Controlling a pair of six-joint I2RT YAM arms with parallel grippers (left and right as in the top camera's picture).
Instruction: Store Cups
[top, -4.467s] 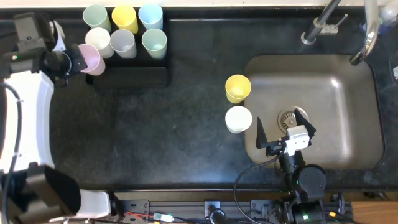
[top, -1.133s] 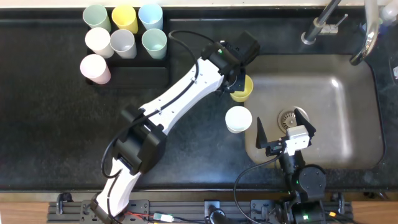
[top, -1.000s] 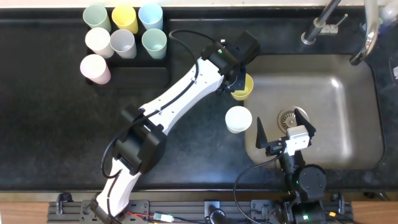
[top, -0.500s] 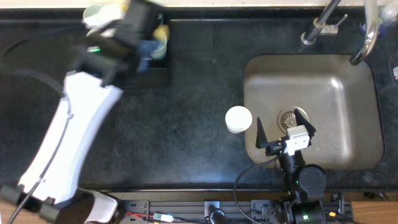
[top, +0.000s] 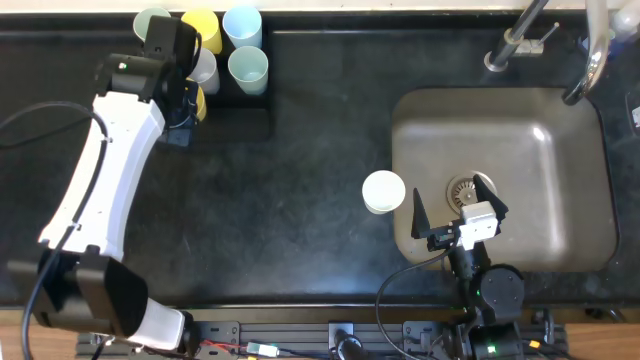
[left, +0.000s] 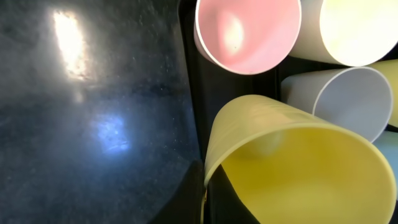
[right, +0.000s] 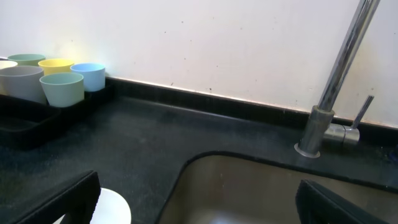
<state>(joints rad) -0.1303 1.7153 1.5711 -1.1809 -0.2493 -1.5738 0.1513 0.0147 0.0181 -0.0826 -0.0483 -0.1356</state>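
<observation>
The left gripper (top: 186, 104) is in the upper left of the top view, clamped on the rim of a yellow cup (left: 298, 162) — one finger outside the wall, one inside. The cup is tilted over the black tray (top: 245, 124), just beside a pink cup (left: 247, 31) and a pale grey cup (left: 348, 99) that stand there. A lone white cup (top: 383, 191) stands on the dark counter (top: 300, 220), at the left edge of the sink (top: 540, 130). The right gripper (top: 450, 205) is at the lower right, over the sink — its fingers are wide apart.

Bright overhead light, glare on countertop (left: 71, 43), sheen inside pink cup (left: 249, 31)
</observation>
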